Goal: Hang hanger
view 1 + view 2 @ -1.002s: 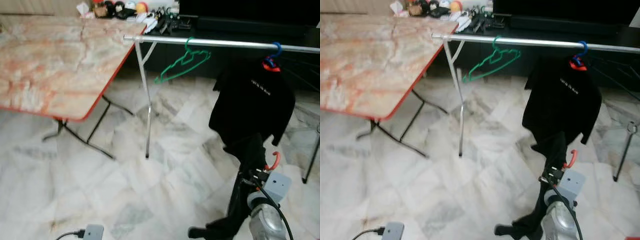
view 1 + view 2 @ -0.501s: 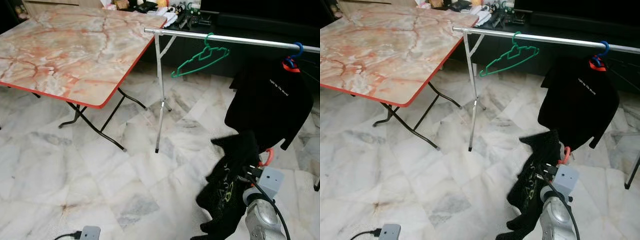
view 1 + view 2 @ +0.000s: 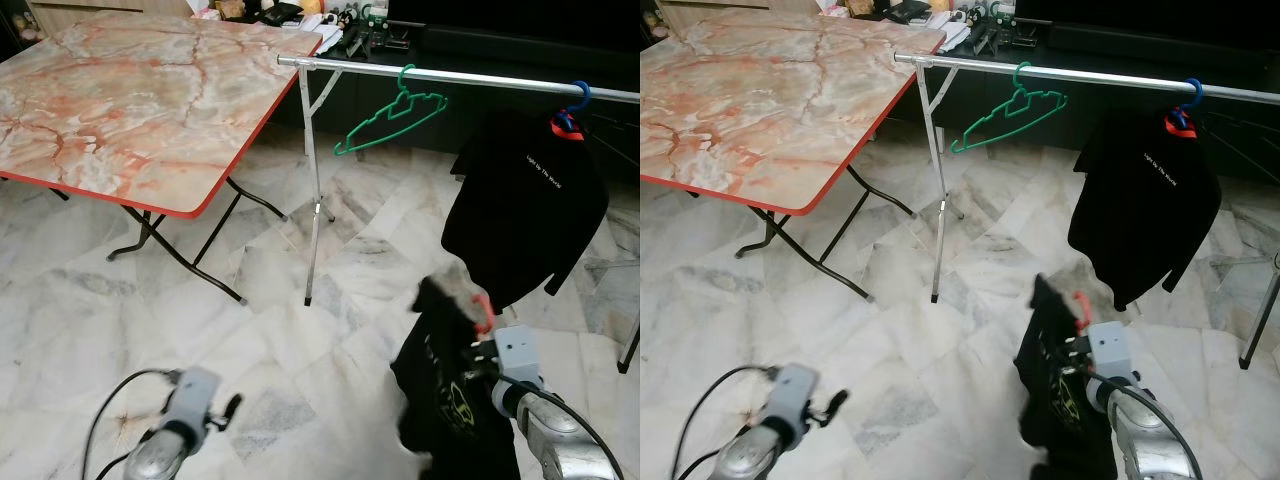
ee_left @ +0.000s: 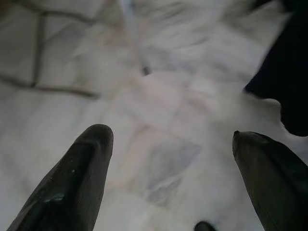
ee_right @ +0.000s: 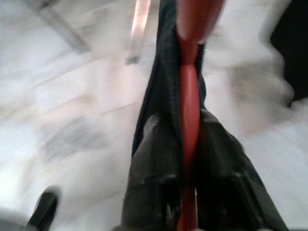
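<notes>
Right pincer (image 5: 185, 159) around blurred red hanger (image 5: 189, 91) (hook cropped).

The right gripper (image 5: 185, 144) shifted a little, carrying the red hanger (image 3: 483, 310) and its black shirt (image 3: 450, 400) along. The left gripper (image 4: 175, 168) came up at 7 o'clock, fingers apart.

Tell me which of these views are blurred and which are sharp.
Left and right eye views: mostly sharp on the table and rail, smeared around the red hanger and both arms. Left wrist view: soft, floor streaked. Right wrist view: heavily motion-blurred, though the right gripper reads clamped on the red hanger.
</notes>
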Robot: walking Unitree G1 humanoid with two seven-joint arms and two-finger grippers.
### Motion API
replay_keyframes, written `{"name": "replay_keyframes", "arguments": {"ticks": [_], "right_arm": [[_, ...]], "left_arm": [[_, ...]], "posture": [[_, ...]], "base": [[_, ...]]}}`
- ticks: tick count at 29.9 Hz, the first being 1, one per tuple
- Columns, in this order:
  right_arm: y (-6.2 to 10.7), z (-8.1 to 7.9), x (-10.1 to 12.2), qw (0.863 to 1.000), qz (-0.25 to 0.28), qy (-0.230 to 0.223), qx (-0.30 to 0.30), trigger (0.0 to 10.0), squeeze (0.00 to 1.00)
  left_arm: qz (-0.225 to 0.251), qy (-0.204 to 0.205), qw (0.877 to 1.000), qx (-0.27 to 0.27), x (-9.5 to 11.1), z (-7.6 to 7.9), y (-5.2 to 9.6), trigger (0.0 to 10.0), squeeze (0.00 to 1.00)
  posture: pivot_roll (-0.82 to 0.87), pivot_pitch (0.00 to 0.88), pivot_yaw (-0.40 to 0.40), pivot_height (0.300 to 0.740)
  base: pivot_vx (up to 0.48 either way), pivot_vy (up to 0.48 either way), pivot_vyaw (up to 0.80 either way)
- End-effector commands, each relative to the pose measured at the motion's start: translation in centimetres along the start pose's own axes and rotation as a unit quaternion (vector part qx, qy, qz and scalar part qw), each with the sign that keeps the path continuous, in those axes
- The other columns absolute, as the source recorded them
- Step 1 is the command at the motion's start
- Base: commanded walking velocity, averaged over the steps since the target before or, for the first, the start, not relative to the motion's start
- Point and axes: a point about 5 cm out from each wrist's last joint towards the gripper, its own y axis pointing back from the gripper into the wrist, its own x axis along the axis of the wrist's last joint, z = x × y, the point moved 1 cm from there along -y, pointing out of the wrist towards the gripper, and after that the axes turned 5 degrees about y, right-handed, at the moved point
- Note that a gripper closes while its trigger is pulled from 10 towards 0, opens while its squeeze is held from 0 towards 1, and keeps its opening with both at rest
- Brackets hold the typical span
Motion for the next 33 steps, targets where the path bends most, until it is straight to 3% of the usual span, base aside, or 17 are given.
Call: {"name": "replay_keyframes", "arguments": {"ticks": [1,5,6,8,10,14,20,23,33], "right_arm": [[0.5,-1.2,1.2,0.993,0.015,0.064,0.095,10.0,0.0],[1.8,-1.4,1.3,0.972,-0.005,0.137,0.189,10.0,0.0],[2.3,-1.1,1.7,0.965,-0.003,0.158,0.209,10.0,0.0],[2.4,-1.0,1.9,0.963,-0.003,0.16,0.214,10.0,0.0],[3.2,-0.7,3.2,0.953,0.008,0.182,0.24,10.0,0.0],[3.7,-0.4,4.1,0.949,0.011,0.204,0.241,10.0,0.0],[4.9,-1.3,5.3,0.932,0.033,0.226,0.282,10.0,0.0],[5.3,-1.5,5.6,0.928,0.037,0.233,0.29,10.0,0.0],[6.3,-1.6,5.5,0.923,0.028,0.245,0.296,10.0,0.0]], "left_arm": [[-0.004,-0.04,0.998,-0.048,0.4,1.1,-0.4,10.0,0.0],[0.013,-0.074,0.991,-0.113,1.9,2.3,-1.1,10.0,0.0],[0.015,-0.099,0.985,-0.144,2.4,2.9,-1.4,10.0,0.0],[0.017,-0.114,0.982,-0.151,2.6,3.1,-1.4,10.0,0.0],[0.024,-0.147,0.971,-0.186,3.5,3.7,-1.8,10.0,0.0],[0.019,-0.146,0.967,-0.206,4.0,3.9,-2.1,10.0,0.0],[-0.009,-0.156,0.954,-0.255,3.8,4.3,-2.1,10.0,0.0],[-0.028,-0.183,0.946,-0.266,3.3,4.3,-2.1,10.0,0.0],[0.002,-0.164,0.944,-0.287,5.0,4.5,-2.5,10.0,0.0]], "posture": [[0.0,0.168,0.009,0.74],[0.0,0.171,-0.002,0.74],[0.0,0.176,-0.007,0.74],[0.0,0.183,-0.011,0.74],[-0.01,0.192,-0.012,0.74],[-0.02,0.202,-0.001,0.74],[-0.03,0.213,0.013,0.74],[-0.03,0.218,0.021,0.74],[-0.04,0.23,0.035,0.74]], "base": [[0.0,0.0,0.0],[0.0,0.0,0.0],[0.0,0.0,0.0],[0.0,0.0,0.0],[0.0,0.0,0.0],[0.0,0.0,0.0],[0.0,0.0,0.0],[0.0,0.0,0.0],[0.0,0.0,0.0]]}}
